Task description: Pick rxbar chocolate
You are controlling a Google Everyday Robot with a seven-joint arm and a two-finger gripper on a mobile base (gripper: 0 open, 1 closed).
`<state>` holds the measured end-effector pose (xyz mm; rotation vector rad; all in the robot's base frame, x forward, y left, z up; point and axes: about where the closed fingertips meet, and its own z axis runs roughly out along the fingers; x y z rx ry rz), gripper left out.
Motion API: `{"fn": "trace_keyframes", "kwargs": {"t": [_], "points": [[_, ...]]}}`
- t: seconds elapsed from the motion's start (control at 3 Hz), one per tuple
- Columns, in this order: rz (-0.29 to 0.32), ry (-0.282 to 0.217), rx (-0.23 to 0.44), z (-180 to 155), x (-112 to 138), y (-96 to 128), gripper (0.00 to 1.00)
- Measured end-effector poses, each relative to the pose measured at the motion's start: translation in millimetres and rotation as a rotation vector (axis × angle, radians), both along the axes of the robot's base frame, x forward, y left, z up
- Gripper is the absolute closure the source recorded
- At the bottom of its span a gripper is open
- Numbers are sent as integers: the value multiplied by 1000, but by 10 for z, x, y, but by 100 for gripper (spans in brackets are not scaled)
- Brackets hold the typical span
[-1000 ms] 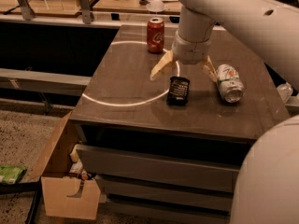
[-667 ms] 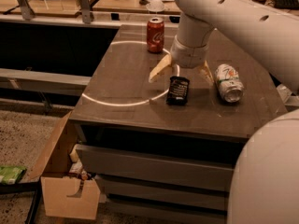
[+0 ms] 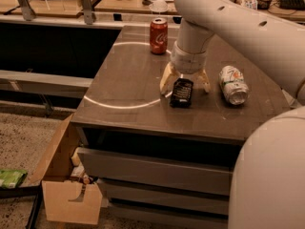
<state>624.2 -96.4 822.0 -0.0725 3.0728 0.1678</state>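
lying flat on the dark brown tabletop (image 3: pixel 128 85): small black-wrapped rectangular rxbar chocolate (image 3: pixel 181 93). lowered right over its far end: pale two-finger gripper (image 3: pixel 186 88), spread wide, straddling the bar, clasping nothing. farther back, upright red cola can (image 3: pixel 158 36); near the gripper, white-green dented can (image 3: pixel 233 84) on its side.

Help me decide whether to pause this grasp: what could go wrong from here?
1. The gripper stands low over the rxbar chocolate, jaws open astride its far end; closing there may pinch only that end, so the flat bar could pivot or slip.
2. The dented can lies on its side near one jaw; a bump could roll it.
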Motion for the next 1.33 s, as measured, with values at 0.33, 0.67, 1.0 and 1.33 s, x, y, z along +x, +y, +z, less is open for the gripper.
{"fn": "trace_keyframes", "kwargs": {"t": [0.33,0.67,1.0,1.33], "points": [[0,0,0,69,1,0,73],[0,-1,0,122,1,0,96],[0,-1,0,135,1,0,100],[0,-1,0,135,1,0,100]]}}
